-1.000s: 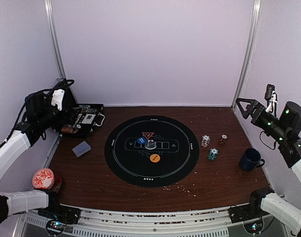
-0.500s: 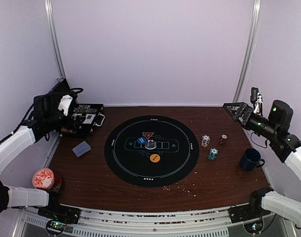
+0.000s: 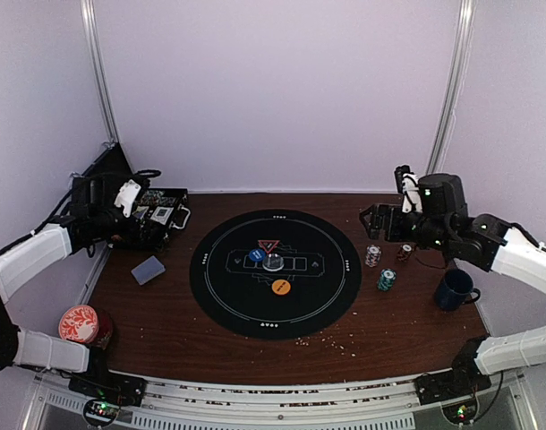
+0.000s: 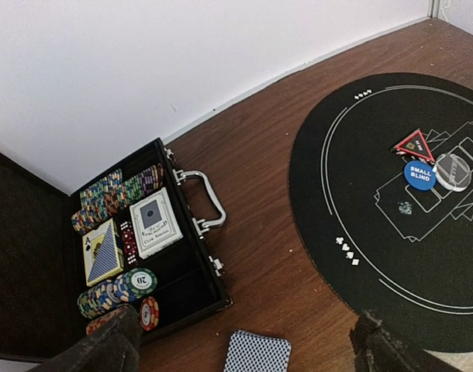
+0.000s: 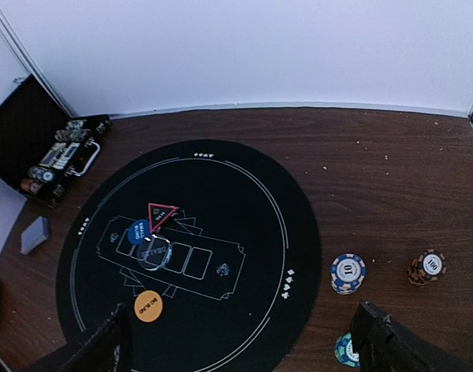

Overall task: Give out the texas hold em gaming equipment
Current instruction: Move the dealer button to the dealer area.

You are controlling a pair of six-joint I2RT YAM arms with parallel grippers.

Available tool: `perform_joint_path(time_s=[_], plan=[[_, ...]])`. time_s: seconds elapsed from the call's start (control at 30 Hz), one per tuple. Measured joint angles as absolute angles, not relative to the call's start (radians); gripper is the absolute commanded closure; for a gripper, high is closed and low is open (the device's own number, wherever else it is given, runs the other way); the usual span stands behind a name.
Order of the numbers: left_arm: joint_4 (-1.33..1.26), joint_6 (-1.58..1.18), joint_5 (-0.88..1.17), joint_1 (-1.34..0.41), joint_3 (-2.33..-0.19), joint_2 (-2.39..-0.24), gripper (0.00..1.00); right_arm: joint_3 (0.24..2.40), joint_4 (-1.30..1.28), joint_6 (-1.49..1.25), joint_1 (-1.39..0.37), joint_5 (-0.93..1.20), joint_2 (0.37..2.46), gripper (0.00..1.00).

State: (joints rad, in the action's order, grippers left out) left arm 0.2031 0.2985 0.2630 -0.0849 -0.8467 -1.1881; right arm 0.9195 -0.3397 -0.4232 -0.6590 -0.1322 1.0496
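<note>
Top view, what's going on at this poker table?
Nothing is being handled yet. The left fingers hang open and empty at the far left, by the open chip case and a deck of cards lying on the table. The right fingers, also open and empty, hover near three small chip stacks on the right. On the round black mat lie a red triangle, a blue button, a clear button and an orange button.
</note>
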Motion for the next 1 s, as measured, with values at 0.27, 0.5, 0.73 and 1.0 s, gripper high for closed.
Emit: perform_joint_path(time_s=[0.27,0.5,0.73,1.0], plan=[[0.203,0.303,0.297,-0.085,-0.847,-1.226,0.02,1.036,-0.415,-0.411,-0.764,-0.373,1.232,0.0],[0.198,0.303,0.336,-0.085,-0.847,-1.278,0.02,1.074,-0.373,-0.388,-0.783,-0.331,1.285,0.0],[0.123,0.299,0.394,-0.084,-0.808,-1.286,0.02,1.284,-0.337,-0.345,-0.868,-0.257,1.61,0.0],[-0.043,0.278,0.41,-0.084,-0.655,-1.248,0.02,1.53,-0.321,-0.339,-0.897,-0.175,1.94,0.0]])
